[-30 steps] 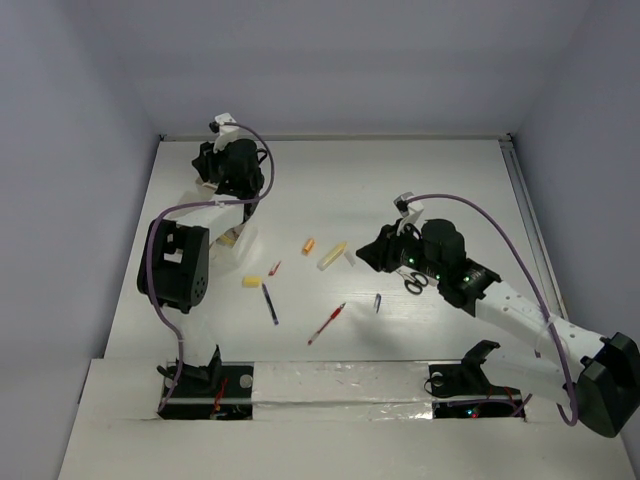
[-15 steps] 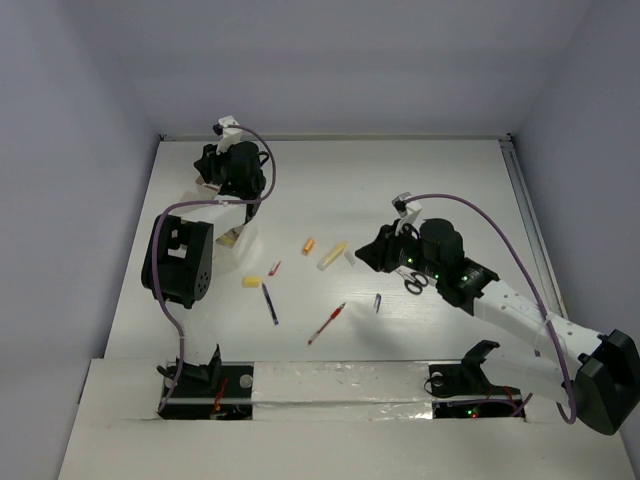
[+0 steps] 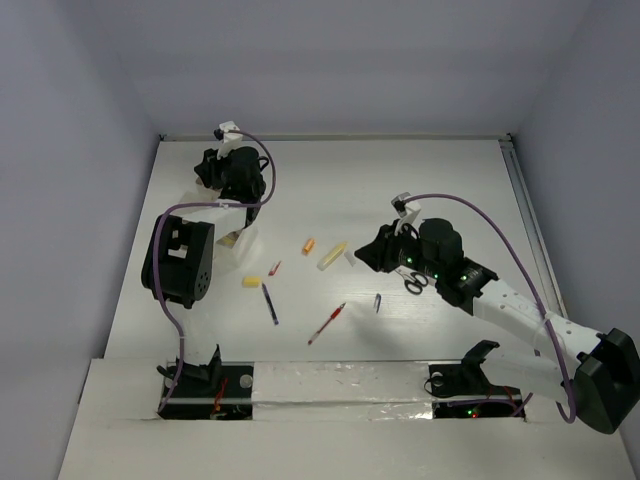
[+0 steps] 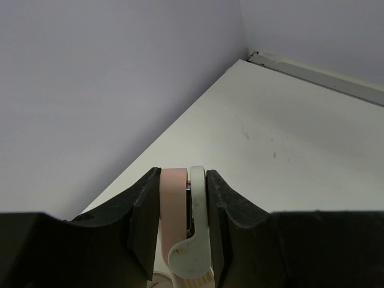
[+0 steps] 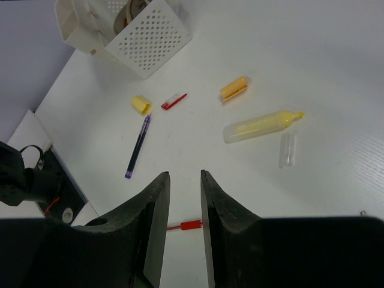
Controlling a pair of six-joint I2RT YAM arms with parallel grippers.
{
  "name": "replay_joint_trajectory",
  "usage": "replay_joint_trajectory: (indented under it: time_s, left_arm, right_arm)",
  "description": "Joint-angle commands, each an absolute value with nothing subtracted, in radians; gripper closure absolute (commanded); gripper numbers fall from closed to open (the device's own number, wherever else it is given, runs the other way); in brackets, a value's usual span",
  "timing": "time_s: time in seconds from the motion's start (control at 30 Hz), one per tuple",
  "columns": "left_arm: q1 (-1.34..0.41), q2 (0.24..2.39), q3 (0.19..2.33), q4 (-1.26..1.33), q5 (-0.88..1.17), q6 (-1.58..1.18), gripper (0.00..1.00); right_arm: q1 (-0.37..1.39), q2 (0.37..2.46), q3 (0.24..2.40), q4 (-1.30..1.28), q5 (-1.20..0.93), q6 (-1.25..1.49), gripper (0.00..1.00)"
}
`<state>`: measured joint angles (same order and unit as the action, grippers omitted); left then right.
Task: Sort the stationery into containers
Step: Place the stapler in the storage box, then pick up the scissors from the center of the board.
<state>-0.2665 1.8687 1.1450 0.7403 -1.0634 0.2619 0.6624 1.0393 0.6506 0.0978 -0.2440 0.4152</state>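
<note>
My left gripper (image 3: 208, 168) is shut on a small pink and white tape dispenser (image 4: 175, 201) and holds it up near the table's far left corner, beyond the white perforated container (image 3: 241, 243). My right gripper (image 3: 371, 253) is open and empty; in the right wrist view (image 5: 184, 175) it hovers above the red pen (image 5: 191, 225). On the table lie a purple pen (image 5: 138, 146), a yellow cap (image 5: 141, 105), a small red piece (image 5: 174, 101), an orange bit (image 5: 234, 88), a yellow marker (image 5: 261, 126) and a clear cap (image 5: 287, 150).
Black-handled scissors (image 3: 415, 283) lie under my right arm, and a small dark pen (image 3: 377, 302) lies next to them. The container (image 5: 138, 33) holds a tape roll. The left wall and back wall edge are close to my left gripper.
My left gripper has moved a little lower with the tape dispenser in it. The right arm has not moved.
</note>
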Motion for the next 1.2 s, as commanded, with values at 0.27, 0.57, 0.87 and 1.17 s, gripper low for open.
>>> replay_joint_trajectory:
  time_s: [0.27, 0.57, 0.87, 1.17]
  left_arm:
    - [-0.261, 1.802, 1.134, 0.798, -1.083, 0.267, 0.58]
    - [-0.261, 1.743, 1.127, 0.778, -1.074, 0.25, 0.49]
    - [-0.324, 1.62, 1.225, 0.697, -1.034, 0.246, 0.2]
    - [-0.377, 1.378, 1.465, 0.102, -0.68, -0.113, 0.07]
  right_arm:
    - [0.661, 1.04, 0.647, 0.153, -0.25, 0.413, 0.67]
    - [0.661, 1.04, 0.647, 0.15, -0.247, 0.413, 0.66]
    - [0.661, 1.043, 0.65, 0.133, -0.216, 0.405, 0.66]
    - [0.661, 1.065, 0.683, 0.039, -0.077, 0.379, 0.66]
